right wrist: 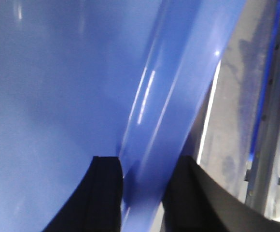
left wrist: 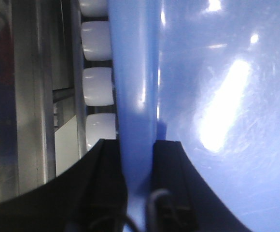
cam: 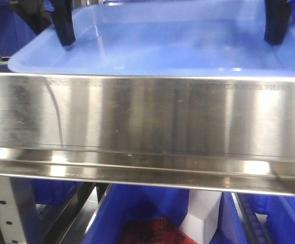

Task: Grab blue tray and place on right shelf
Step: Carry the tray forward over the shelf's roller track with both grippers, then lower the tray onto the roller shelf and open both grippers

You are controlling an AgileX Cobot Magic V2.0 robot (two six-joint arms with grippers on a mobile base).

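1. Blue tray [cam: 178,51] fills the upper part of the front view, directly behind the wide front lip of the right shelf [cam: 147,122]. The near edge of the tray shows just above this lip, but I cannot tell whether the tray lies on the shelf or hangs a little above it.
2. The left gripper [left wrist: 136,154] pinches the left rim of the tray. In its wrist view one black finger is on the outer side of the rim and the other on the inner side, both touching the plastic.
3. The right gripper [right wrist: 147,179] pinches the right rim in the same way, with one finger on each side of the flared edge.
4. In the front view both grippers come down from above, one near each far corner of the tray.
5. A row of white rollers [left wrist: 99,84] runs just beside the left rim, next to a metal rail.
6. Under the shelf stand dark-blue bins [cam: 137,213], with a white box [cam: 203,213] inside one of them. A perforated upright [cam: 2,208] shows at the lower left.
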